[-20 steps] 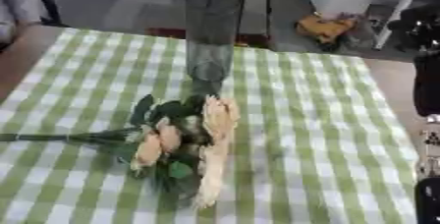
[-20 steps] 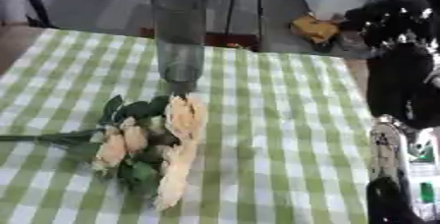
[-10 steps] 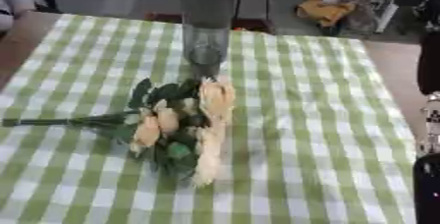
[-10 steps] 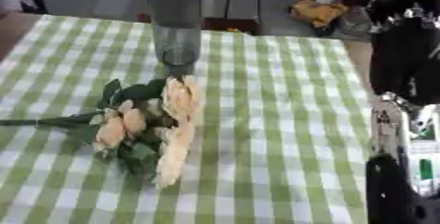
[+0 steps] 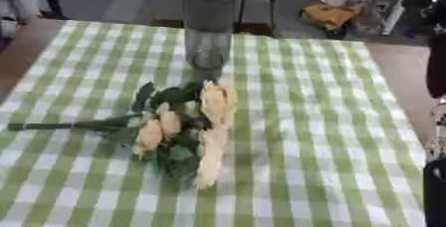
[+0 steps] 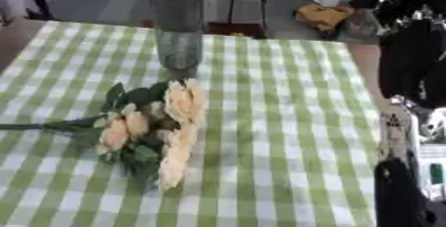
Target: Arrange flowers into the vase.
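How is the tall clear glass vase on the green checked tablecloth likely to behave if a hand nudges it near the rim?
The tall clear glass vase looks narrow for its height, so a nudge near the rim would probably tip it. It appears to be smooth glass, likely slippery and breakable. The peach flower bunch lies just before it, so a fall might land there.

The bench [image 5: 331,121] wears a green-and-white checked cloth [image 5: 296,171] over nearly its whole top; bare brown wood shows only at its left and right far edges. On the cloth lies a bunch of flowers [image 5: 187,126] — pale peach blooms with dark green leaves — on its side, stems pointing left; just beyond the blooms a tall clear glass vase [image 5: 208,24] stands upright near the far edge, well left of the robot's dark right arm at the picture's right side.
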`<action>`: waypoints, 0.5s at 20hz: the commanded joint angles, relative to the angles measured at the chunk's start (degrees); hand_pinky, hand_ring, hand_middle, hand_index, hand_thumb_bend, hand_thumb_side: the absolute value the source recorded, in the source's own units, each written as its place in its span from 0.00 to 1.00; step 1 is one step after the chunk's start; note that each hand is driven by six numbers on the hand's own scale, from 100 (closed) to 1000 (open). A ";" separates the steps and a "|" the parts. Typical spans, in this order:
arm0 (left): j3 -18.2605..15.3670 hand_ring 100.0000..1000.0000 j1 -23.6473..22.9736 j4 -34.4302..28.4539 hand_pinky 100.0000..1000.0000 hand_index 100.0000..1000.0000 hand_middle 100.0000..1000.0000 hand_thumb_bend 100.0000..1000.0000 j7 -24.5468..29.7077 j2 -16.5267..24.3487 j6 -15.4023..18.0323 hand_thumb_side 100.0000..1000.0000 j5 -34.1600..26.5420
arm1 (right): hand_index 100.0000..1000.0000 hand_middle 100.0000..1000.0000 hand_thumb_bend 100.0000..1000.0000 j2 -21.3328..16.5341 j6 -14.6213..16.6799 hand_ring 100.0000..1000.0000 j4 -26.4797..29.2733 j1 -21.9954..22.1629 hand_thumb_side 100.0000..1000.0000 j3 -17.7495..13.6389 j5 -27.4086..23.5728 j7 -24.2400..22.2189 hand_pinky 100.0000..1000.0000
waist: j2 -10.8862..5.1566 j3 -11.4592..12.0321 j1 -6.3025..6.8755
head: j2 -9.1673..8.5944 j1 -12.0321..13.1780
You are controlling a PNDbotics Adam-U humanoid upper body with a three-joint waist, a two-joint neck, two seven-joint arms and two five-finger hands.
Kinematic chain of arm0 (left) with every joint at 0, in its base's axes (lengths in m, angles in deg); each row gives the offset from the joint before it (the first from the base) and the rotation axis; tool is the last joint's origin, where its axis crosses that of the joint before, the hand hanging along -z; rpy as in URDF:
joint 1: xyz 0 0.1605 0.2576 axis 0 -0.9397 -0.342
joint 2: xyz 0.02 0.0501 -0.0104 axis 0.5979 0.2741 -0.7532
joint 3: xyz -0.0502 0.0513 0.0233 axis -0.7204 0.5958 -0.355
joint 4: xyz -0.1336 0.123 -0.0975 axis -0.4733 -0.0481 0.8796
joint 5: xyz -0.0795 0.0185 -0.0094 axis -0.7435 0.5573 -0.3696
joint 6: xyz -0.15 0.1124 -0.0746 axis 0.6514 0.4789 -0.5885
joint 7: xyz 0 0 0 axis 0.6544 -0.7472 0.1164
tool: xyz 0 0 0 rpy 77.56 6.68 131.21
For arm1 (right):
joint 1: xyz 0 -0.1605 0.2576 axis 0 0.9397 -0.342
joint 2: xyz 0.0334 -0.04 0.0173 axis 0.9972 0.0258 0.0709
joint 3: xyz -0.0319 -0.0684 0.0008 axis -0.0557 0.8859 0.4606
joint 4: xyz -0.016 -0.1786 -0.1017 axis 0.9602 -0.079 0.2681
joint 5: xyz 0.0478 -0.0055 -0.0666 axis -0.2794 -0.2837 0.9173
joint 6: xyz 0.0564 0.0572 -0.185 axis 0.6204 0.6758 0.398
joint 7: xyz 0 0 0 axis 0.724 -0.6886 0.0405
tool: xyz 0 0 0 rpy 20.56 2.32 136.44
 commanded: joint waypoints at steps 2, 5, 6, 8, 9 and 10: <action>2.07 0.90 3.38 -0.68 0.68 1.00 1.00 0.00 12.53 3.79 -1.87 0.28 3.69 | 0.77 0.57 0.00 -0.72 -0.20 0.63 1.23 -0.37 1.00 0.14 -0.41 -0.23 0.59 | -1.19 -0.23 0.36 | -1.12 0.48; 4.03 0.91 5.85 0.71 0.71 1.00 1.00 0.00 21.90 4.60 -2.73 0.41 5.37 | 0.77 0.57 0.00 -0.76 -0.21 0.63 1.23 -0.30 1.00 0.26 -0.40 -0.37 0.59 | -1.29 -0.39 0.36 | -1.79 0.59; 4.83 0.91 6.68 1.45 0.72 1.00 1.00 0.00 24.71 4.75 -3.05 0.45 5.77 | 0.77 0.57 0.00 -0.78 -0.24 0.63 1.23 -0.27 1.00 0.31 -0.42 -0.41 0.59 | -1.32 -0.48 0.37 | -2.08 0.62; 6.19 0.92 8.19 2.82 0.72 1.00 1.00 0.00 28.58 4.55 -3.39 0.50 5.96 | 0.77 0.57 0.00 -0.79 -0.28 0.63 1.23 -0.22 1.00 0.38 -0.46 -0.48 0.59 | -1.36 -0.60 0.38 | -2.48 0.62; 6.82 0.92 8.90 3.62 0.71 1.00 1.00 0.00 29.88 4.26 -3.47 0.52 5.66 | 0.77 0.57 0.00 -0.78 -0.30 0.63 1.23 -0.18 1.00 0.41 -0.49 -0.51 0.59 | -1.37 -0.66 0.39 | -2.65 0.62; 7.46 0.92 9.58 4.40 0.72 1.00 1.00 0.00 30.95 3.98 -3.43 0.53 5.38 | 0.77 0.57 0.00 -0.78 -0.33 0.63 1.23 -0.16 1.00 0.44 -0.52 -0.55 0.59 | -1.37 -0.75 0.40 | -2.85 0.63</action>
